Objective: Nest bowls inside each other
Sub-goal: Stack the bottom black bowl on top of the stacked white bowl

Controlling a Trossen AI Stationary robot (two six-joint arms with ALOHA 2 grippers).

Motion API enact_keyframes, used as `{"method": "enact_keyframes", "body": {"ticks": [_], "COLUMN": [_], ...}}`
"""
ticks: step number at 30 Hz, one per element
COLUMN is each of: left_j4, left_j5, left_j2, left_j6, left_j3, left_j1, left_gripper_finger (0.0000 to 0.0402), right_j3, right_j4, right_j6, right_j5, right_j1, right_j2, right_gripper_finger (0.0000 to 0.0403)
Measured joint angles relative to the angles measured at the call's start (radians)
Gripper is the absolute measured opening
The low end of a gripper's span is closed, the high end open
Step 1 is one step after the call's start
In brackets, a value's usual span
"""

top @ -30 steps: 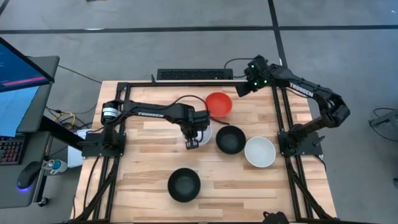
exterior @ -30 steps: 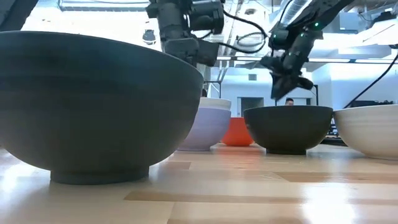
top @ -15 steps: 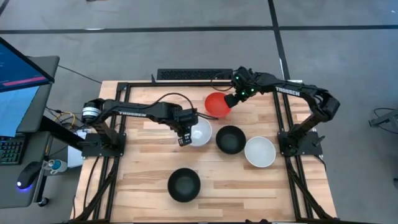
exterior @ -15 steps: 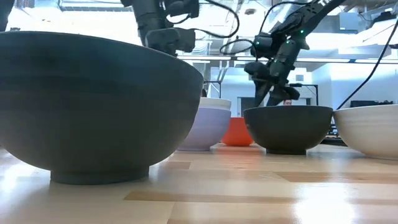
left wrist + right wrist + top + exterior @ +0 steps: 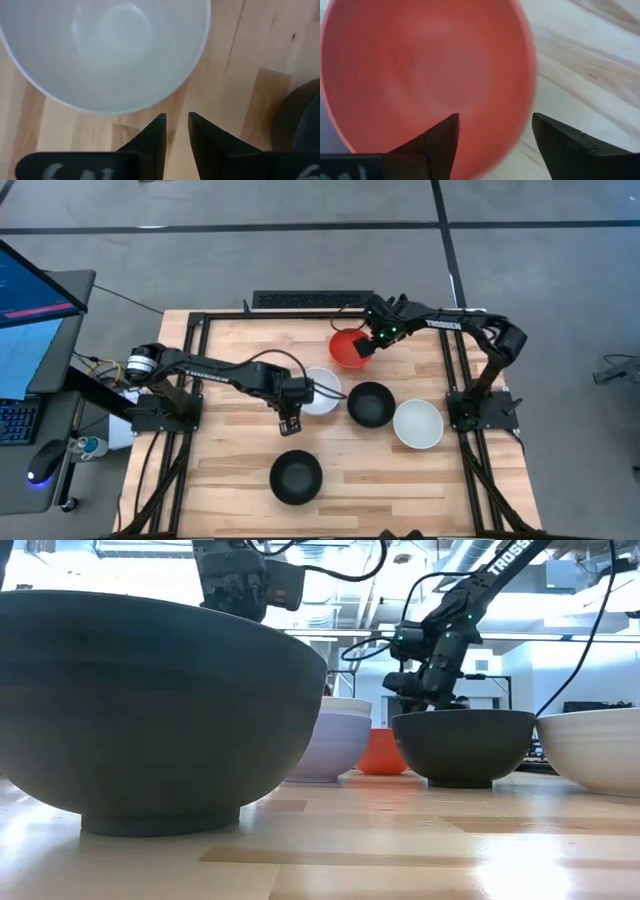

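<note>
A white bowl (image 5: pixel 320 390) sits nested in a pale lavender bowl (image 5: pixel 335 750), with its rim (image 5: pixel 345 705) showing above the lavender one. My left gripper (image 5: pixel 290 423) hovers just near-left of this pair, fingers (image 5: pixel 176 131) a narrow gap apart and empty. A red bowl (image 5: pixel 348 348) stands at the far middle. My right gripper (image 5: pixel 366 343) is wide open over its right rim; in the right wrist view (image 5: pixel 495 120) one finger is above the bowl's inside and one outside it. A black bowl (image 5: pixel 370 405), a white bowl (image 5: pixel 418 424) and another black bowl (image 5: pixel 296 477) stand apart on the table.
Black frame rails (image 5: pixel 200 320) run along the table's left, far and right sides. A keyboard (image 5: pixel 305 299) lies at the far edge. A monitor (image 5: pixel 40 290) stands off the table's left. Bare wood lies at the near left and near right.
My left gripper has drawn back from over the white bowl toward the table's near-left. The nested pair stays in place. My right gripper has come from the far right edge leftward and down to the red bowl's right rim.
</note>
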Motion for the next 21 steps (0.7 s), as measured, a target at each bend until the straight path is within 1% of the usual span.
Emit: {"method": "enact_keyframes", "body": {"ticks": [3,5,9,12,14,16,21], "left_j4": [-0.003,-0.001,0.013,0.013,0.013,0.023,0.104], "left_j5": [-0.014,-0.013,0.004,0.031,0.034,0.040,0.033], "left_j2": [0.000,0.000,0.000,0.000,0.001,0.001,0.001], "left_j6": [-0.048,-0.084,-0.189,-0.278,-0.351,-0.435,-0.576], "left_j3": [0.000,0.000,0.000,0.000,0.000,0.000,0.000], "left_j1": [-0.028,-0.051,-0.115,-0.173,-0.216,-0.260,-0.357], "left_gripper_finger": [0.0072,0.0066,0.0038,0.0022,0.0019,0.0022,0.0049], "right_j3": [0.000,0.001,0.000,0.000,0.000,0.000,0.000], "right_j4": [0.033,0.048,0.029,0.030,0.029,0.030,0.031], "right_j6": [-0.001,-0.004,-0.052,-0.079,-0.092,-0.103,-0.107], "right_j5": [0.012,0.032,0.029,0.024,0.020,0.002,-0.004], "right_j1": [0.000,-0.001,-0.001,0.001,0.001,0.001,0.002], "right_j2": [0.002,0.001,0.000,-0.001,-0.001,-0.001,-0.001], "right_gripper_finger": [0.0249,0.0221,0.0151,0.0122,0.0120,0.0129,0.0183]}}
